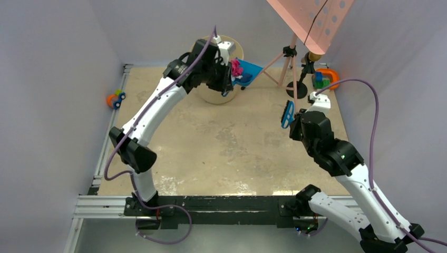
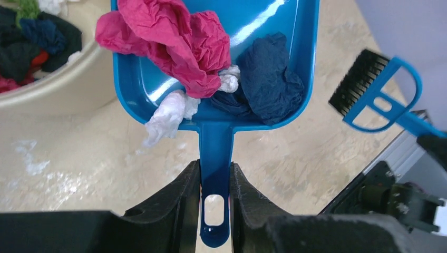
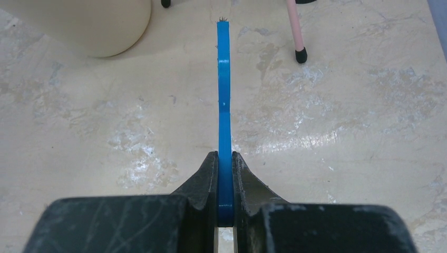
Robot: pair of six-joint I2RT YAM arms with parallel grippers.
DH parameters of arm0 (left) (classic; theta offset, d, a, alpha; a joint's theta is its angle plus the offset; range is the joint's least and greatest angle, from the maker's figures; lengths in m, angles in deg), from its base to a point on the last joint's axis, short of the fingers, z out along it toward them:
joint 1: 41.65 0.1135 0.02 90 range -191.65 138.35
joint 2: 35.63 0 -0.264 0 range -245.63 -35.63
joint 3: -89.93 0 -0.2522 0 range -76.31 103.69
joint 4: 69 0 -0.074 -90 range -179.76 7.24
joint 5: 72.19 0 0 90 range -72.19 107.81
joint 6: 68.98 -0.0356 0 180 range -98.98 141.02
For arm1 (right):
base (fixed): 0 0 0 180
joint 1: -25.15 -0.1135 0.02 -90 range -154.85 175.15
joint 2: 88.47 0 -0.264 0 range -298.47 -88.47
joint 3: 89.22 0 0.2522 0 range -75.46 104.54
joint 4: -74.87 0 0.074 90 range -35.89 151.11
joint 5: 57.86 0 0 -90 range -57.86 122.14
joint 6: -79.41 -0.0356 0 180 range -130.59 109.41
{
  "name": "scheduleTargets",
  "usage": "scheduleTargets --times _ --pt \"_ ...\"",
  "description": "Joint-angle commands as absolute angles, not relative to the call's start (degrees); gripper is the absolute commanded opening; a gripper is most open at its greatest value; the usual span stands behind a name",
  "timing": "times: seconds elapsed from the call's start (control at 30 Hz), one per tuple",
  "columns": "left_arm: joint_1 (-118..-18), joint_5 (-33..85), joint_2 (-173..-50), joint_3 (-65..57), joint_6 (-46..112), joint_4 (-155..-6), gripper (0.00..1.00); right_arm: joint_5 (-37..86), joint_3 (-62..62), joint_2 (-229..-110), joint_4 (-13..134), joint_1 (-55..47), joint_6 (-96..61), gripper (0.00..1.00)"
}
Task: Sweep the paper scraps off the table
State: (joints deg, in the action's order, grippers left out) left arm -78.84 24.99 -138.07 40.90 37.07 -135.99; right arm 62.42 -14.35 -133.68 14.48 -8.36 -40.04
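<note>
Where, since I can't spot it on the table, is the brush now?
The brush is in the right gripper, held over the right side of the table in the top view, near the pink tripod and right of the dustpan.

The left arm (image 1: 158, 103) and right arm (image 1: 363, 182) are wearing white shells with black joints, and purple cables (image 1: 375, 121) are looping along both of them.

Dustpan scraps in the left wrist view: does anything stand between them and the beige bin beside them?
Nothing visible does. The dustpan in the left gripper is right beside the beige bin, with the paper scraps inside it. The brush is on the opposite side.
</note>
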Motion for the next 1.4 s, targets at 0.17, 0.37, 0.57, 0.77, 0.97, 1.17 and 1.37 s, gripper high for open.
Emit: scheduleTargets --times 0.17,0.37,0.57,0.77,0.97,1.17,1.37 --pt "-63.1 55.8 -146.7 47.1 65.1 -119.9 0.0 61.9 -14.7 -132.9 14.5 -8.4 -42.1 0.0" --pt "-56.8 66.2 -147.9 24.1 107.8 -67.4 0.0 60.3 -15.3 -132.5 14.9 -8.3 -42.7 0.0" --pt "-56.2 60.9 -150.3 15.0 131.9 -39.5 0.0 59.5 -15.6 -132.4 15.0 -8.4 -43.0 0.0" --pt "-56.1 58.8 -147.5 13.4 134.1 -36.4 0.0 59.1 -16.3 -132.2 15.3 -8.3 -42.9 0.0" --pt "-56.2 61.9 -144.4 15.5 129.8 -40.3 0.0 57.4 -17.4 -132.3 16.5 -8.4 -42.1 0.0" --pt "-56.4 64.9 -134.0 15.4 104.2 -67.3 0.0 50.3 -19.5 -131.4 21.6 -8.3 -38.3 0.0" --pt "-58.5 53.4 -120.2 9.9 70.9 -103.9 0.0 43.4 -24.4 -129.2 29.4 -8.4 -38.7 0.0"
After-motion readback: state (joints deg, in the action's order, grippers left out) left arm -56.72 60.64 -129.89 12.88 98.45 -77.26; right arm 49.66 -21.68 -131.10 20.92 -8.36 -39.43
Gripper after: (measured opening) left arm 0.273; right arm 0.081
